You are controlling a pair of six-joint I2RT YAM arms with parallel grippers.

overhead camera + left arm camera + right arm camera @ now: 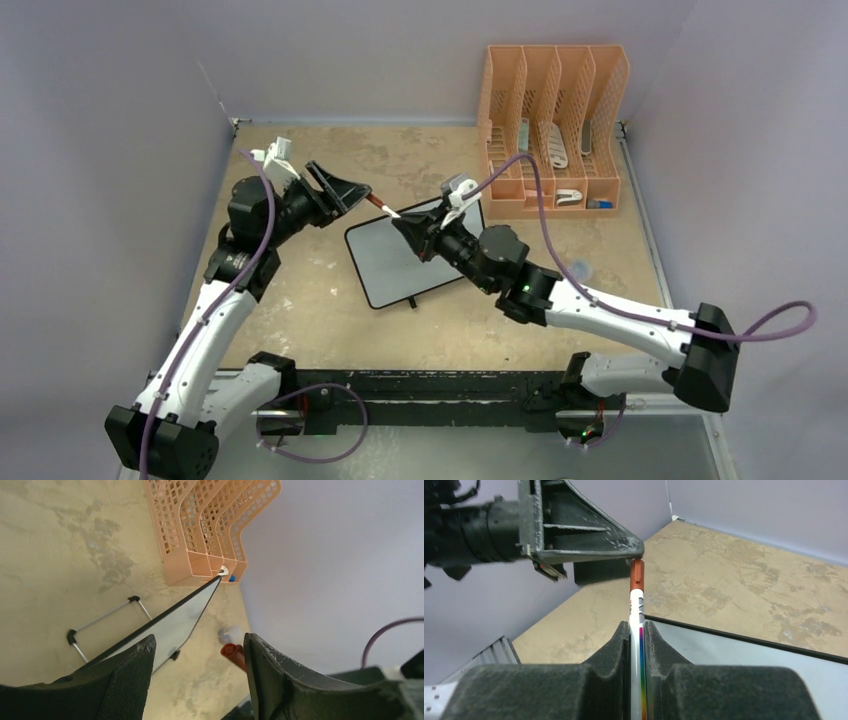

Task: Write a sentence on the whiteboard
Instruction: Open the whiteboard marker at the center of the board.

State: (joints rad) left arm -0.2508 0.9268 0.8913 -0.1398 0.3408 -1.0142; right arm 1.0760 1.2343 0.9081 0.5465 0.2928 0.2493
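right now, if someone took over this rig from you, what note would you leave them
Right pincer: shut on the white barrel of the marker, held near the far edge of the whiteboard.
Left pincer: open, one fingertip close to the marker's red-brown cap, not gripping it.
Whiteboard: on the table between the arms, no writing visible.
Done: marker is in hand.
Left: the cap looks still on, so uncap it, then do all the writing.
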